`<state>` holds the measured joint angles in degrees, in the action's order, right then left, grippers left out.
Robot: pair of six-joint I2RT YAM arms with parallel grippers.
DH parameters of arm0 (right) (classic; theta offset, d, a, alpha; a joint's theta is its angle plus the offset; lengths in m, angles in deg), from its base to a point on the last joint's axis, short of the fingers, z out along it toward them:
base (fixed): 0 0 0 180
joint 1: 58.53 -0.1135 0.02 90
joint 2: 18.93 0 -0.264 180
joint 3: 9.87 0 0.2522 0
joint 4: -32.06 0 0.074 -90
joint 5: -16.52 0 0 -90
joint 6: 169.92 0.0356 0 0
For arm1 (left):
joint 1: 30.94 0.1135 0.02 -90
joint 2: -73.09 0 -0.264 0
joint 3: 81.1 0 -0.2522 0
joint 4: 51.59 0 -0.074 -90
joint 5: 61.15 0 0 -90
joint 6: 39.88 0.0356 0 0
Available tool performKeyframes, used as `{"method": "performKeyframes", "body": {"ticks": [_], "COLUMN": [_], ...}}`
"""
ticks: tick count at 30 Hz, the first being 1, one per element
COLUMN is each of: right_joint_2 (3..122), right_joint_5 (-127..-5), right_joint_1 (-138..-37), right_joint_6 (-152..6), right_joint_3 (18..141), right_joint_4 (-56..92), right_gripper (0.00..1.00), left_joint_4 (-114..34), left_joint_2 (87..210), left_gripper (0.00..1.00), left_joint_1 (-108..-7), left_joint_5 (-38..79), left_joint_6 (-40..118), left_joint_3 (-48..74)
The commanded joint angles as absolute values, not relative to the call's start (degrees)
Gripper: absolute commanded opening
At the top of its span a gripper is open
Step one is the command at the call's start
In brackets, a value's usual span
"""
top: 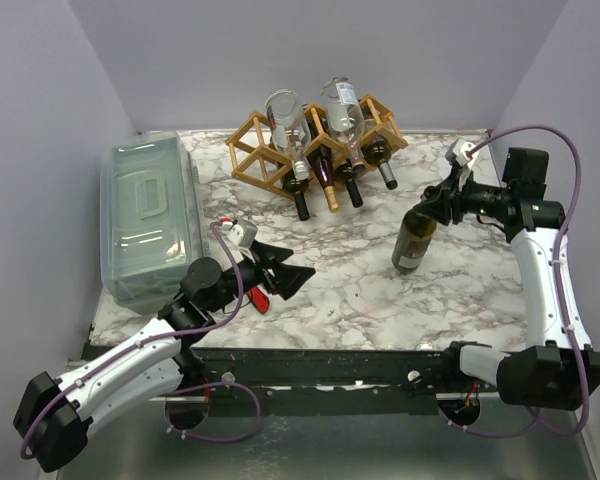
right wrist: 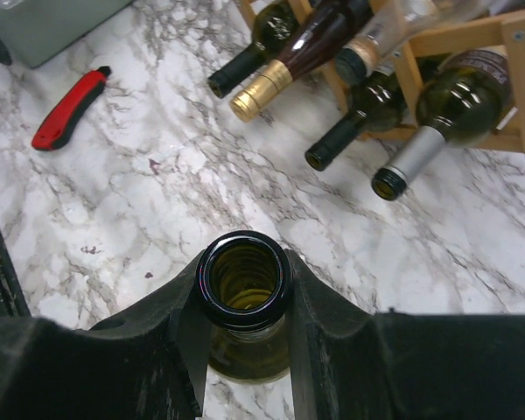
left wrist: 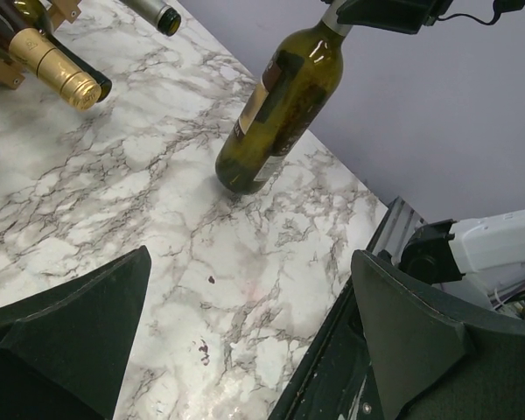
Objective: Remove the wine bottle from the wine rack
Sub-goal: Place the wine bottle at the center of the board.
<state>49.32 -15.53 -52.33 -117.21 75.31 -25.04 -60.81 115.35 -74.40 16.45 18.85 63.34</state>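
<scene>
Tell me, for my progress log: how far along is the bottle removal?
Done: green wine bottle is out of the wine rack, upright over the table. In hand: the right gripper is shut on its neck. Left: letting go; the left gripper hangs open.

Observed wine bottle (top: 415,243) upright on table (top: 350,285) at right, neck pinched by right gripper (top: 432,204). Noted wine rack (top: 315,140) at far centre, other bottles (top: 325,172) in its cells. Logged left gripper (top: 298,268) spread wide, near left.
</scene>
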Motion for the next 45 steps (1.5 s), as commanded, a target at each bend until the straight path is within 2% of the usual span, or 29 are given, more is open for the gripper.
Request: {"method": "performKeyframes", "body": {"ticks": [1,18,32,39,45], "right_joint_2": [48.9,57.1,67.6,75.9,85.8], "right_joint_5": [-17.2,-25.5,-29.1,-33.3,-37.3], "right_joint_1": [-49.8,-45.4,-44.2,-44.2,-44.8], "right_joint_6": [-113.5,-105.3,-94.1,-88.4,-84.1], "right_joint_3": [78.2,81.9,84.4,89.6,99.6], "right_joint_4": [-18.0,-2.8,16.8,25.0,26.8], "right_gripper": [0.0,0.0,0.0,0.0,0.0], "left_joint_4": [-59.5,-58.4,-58.0,-57.7,-57.4], "left_joint_2": [114.2,113.3,112.8,112.0,112.4], "left_gripper": [0.99,0.99,0.99,0.99,0.99], "left_joint_1": [-74.0,-73.8,-73.8,-73.7,-73.6], "left_joint_5": [17.0,17.7,18.0,18.6,18.8], "left_joint_6": [18.3,18.0,16.6,16.0,15.8], "left_joint_3": [62.9,62.4,62.3,62.6,62.4]}}
